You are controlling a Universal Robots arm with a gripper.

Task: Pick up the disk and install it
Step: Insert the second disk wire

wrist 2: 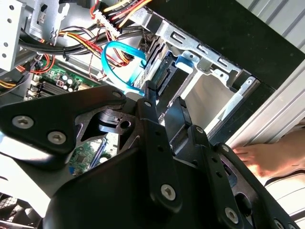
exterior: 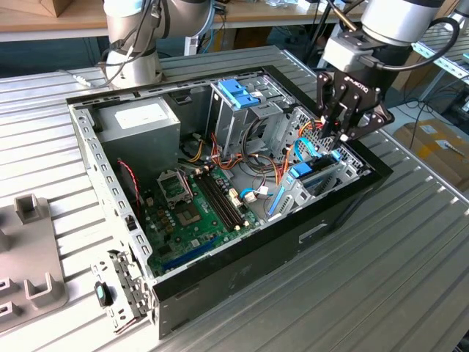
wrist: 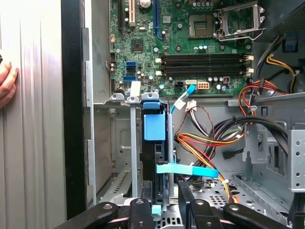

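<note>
Disk (wrist: 154, 143) stands on edge in the bay at the computer case's (exterior: 220, 282) front corner. Gripper (exterior: 344, 126) hovers just above, fingers apart, gripping nothing. Blue data cable (wrist: 188, 169) crosses the disk; a descending finger could snag it, I judge.

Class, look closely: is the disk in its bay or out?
In: the disk stands on edge inside the bay, below the gripper.
</note>
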